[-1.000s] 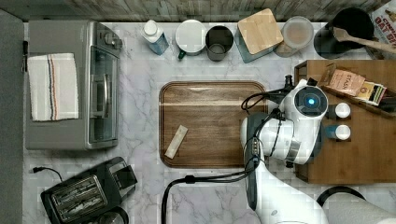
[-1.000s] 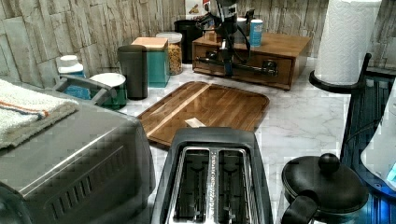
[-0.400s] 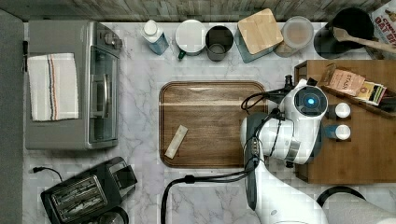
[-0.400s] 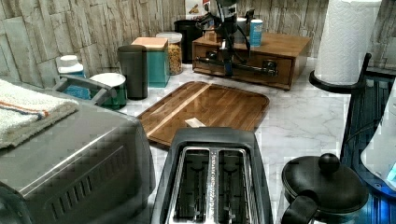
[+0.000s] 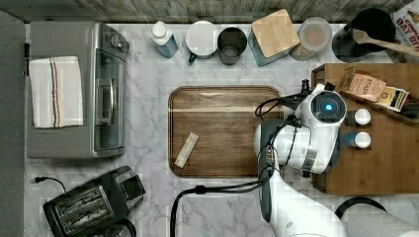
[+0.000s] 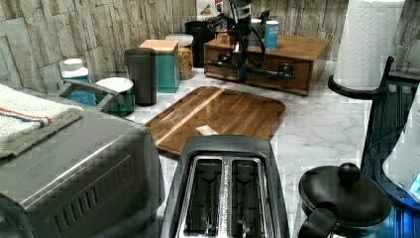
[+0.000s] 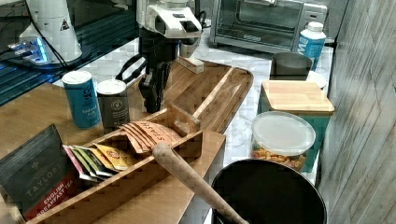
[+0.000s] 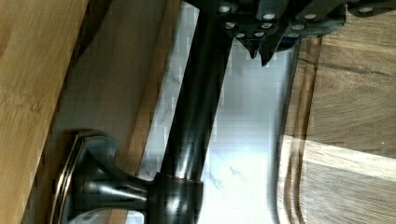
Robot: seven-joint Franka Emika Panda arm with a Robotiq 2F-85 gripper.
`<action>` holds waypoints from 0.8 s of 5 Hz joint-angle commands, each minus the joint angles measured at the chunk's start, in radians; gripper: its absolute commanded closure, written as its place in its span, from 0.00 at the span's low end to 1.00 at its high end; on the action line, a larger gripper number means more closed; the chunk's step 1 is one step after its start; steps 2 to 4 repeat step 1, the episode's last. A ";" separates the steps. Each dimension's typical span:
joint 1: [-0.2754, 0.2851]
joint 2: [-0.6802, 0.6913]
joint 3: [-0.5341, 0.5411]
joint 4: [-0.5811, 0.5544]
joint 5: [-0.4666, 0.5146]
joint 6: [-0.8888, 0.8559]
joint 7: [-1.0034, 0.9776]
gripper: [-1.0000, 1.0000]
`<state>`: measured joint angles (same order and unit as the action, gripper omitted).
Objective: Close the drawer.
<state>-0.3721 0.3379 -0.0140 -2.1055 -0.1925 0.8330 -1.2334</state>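
Note:
The drawer (image 6: 224, 55) sits pushed into the low wooden cabinet, and in the left view its front looks flush with the cabinet's face. Its long black bar handle (image 6: 262, 72) runs across the front. In the wrist view the handle (image 8: 196, 102) passes just beside my fingertips, between them and the drawer front (image 8: 112, 88). My gripper (image 8: 259, 50) is shut with nothing held and stands on the tray side of the bar. The left view shows the gripper (image 6: 241, 73) pointing down at the middle of the handle. In the right view it hangs at the cabinet's edge (image 7: 152, 102).
A dark wooden tray (image 5: 222, 131) with a small block (image 5: 186, 149) lies right in front of the cabinet. Two bottles (image 7: 81, 98) and a rack of tea boxes (image 7: 116, 154) stand on the cabinet top. Canisters line the back wall, with a toaster oven (image 5: 74, 89) and toaster (image 5: 91, 205) beyond the tray.

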 commanded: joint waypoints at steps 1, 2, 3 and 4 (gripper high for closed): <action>-0.114 -0.041 -0.135 0.164 -0.031 0.072 0.036 1.00; -0.114 -0.041 -0.135 0.164 -0.031 0.072 0.036 1.00; -0.114 -0.041 -0.135 0.164 -0.031 0.072 0.036 1.00; -0.114 -0.041 -0.135 0.164 -0.031 0.072 0.036 1.00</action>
